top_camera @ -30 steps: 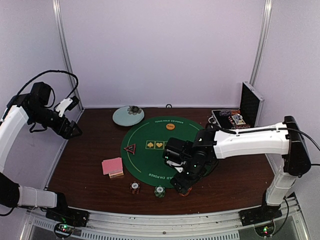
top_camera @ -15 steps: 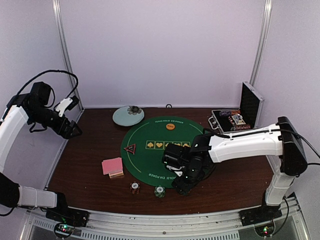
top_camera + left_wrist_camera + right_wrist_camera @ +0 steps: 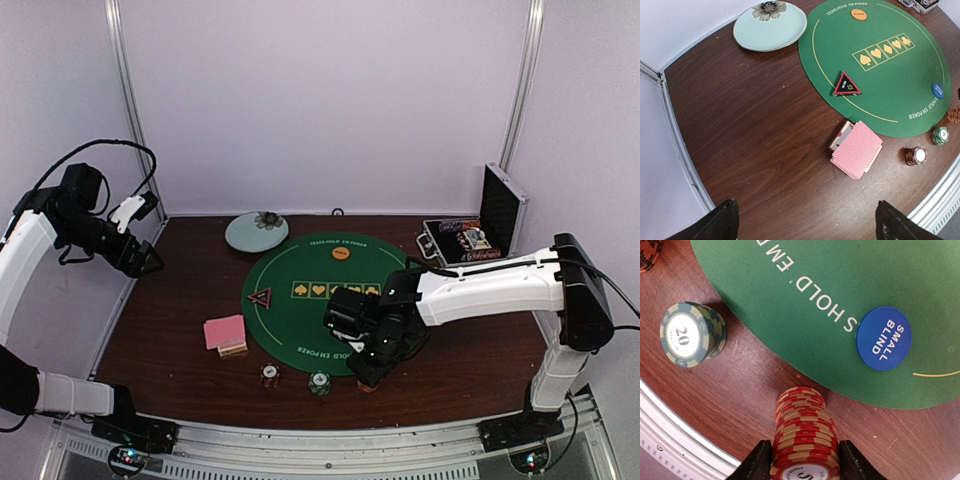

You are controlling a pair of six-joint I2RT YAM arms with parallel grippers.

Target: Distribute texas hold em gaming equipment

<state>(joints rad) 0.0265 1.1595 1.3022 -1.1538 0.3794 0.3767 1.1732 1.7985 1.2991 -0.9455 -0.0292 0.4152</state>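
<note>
Red chip stack point(image 3: 802, 425) stands upright between the right tool point(image 3: 805, 461) fingers, snug both sides, can't tell if clamped.

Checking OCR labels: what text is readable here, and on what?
"SMALL BLIND": blue disc
"20": top of green chips
"TEXAS HOLD EM POKER": along the edge of the mat
"5", with a partial "POKE" above it: top of red chips, cut off by the frame edge
Orange disc and triangle: printed, but too small to read.
</note>
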